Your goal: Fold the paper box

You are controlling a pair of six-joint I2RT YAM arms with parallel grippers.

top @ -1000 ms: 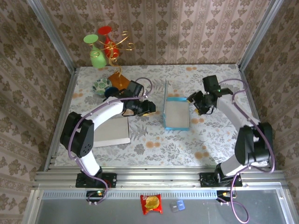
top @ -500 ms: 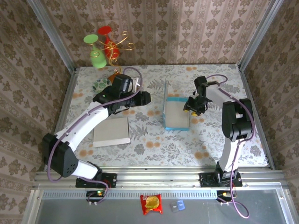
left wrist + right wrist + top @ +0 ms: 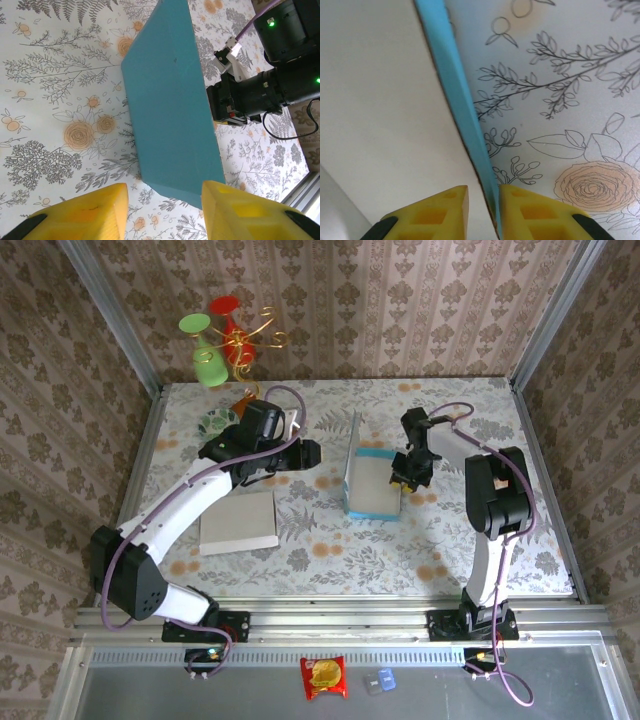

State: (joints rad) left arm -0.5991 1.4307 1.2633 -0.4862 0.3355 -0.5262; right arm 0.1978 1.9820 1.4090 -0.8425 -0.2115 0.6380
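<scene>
Nearest the camera, a red snack packet (image 3: 323, 677) and a small clear packet (image 3: 379, 681) are lying on the metal ledge in front of the arm bases. Past them, on the floral table (image 3: 330, 550), a pale flat sheet (image 3: 240, 521) is lying left of centre, well apart from the box. The paper box (image 3: 372, 490) is sitting mid-table between the two grippers, teal outside and white inside, opening facing up, with its left wall standing taller than the rest. The right gripper (image 3: 402, 475) is reaching in from the right and closing on the box's right wall. In the right wrist view its yellow fingers (image 3: 427, 210) are sitting part open on either side of the teal wall edge (image 3: 455, 85), one over the white inside and one over the table side, so it is not yet clenched on that wall. The left gripper (image 3: 312, 453) is hovering just left of the box, not touching it. In the left wrist view its yellow fingers (image 3: 90, 212) are standing spread with nothing between them, the teal outer face of the box lying just beyond the tips, and the right arm's black wrist (image 3: 260, 92) is showing past it. At the far left, a patterned bowl (image 3: 214, 423) is sitting behind the left arm, and a green vase (image 3: 207, 366), a red piece (image 3: 228, 320) and gold wire (image 3: 255, 340) are standing at the back wall.
</scene>
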